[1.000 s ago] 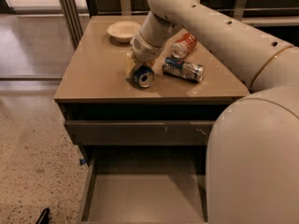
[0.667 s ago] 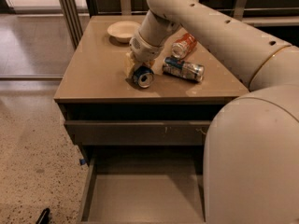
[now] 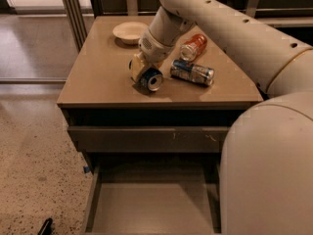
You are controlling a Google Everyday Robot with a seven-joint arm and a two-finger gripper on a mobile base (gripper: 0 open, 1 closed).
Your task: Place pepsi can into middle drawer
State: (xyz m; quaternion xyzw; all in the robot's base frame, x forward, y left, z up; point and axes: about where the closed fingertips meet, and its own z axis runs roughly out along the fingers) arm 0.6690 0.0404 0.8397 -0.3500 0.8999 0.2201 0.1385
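Observation:
The pepsi can (image 3: 151, 79), dark blue with a silver end facing me, is on its side near the front of the cabinet top (image 3: 98, 77). My gripper (image 3: 141, 68) reaches down from the upper right and is shut on the can from its left side. A shadow lies just under the can; I cannot tell if it touches the top. The middle drawer (image 3: 151, 207) stands pulled open below, its flat floor bare, straight under the table's front edge.
A silver-and-light-blue can (image 3: 192, 72) lies on its side just right of the pepsi can. An orange-red can (image 3: 193, 46) lies behind it. A pale bowl (image 3: 129, 32) sits at the back left. A shut drawer front (image 3: 146, 139) with scratches is above the open drawer. My arm (image 3: 264, 131) fills the right side.

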